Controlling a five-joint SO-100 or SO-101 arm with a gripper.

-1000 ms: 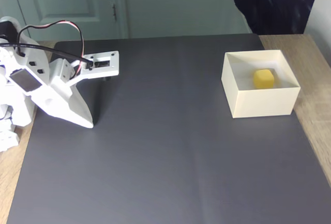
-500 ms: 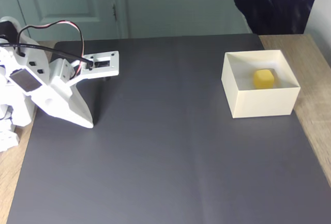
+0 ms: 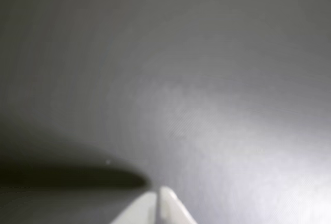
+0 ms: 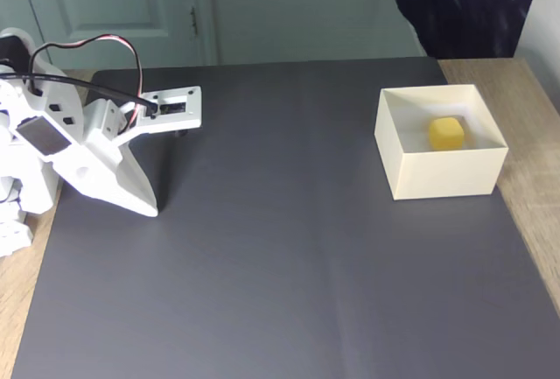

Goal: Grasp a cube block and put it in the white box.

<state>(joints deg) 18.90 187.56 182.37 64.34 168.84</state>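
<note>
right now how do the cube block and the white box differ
The cube block is bright yellow; the white box is cream-white. The cube block is far smaller than the white box. The cube block is a solid lump with rounded edges, while the white box is open-topped with thin walls. The cube block lies inside the white box. Both sit still at the right of the fixed view.

Cube block (image 4: 446, 133) bright yellow; white box (image 4: 442, 174) cream-white; mat (image 4: 289, 248) plain dark grey; gripper (image 4: 150, 209) white; table (image 4: 525, 151) light wood-grain
</note>
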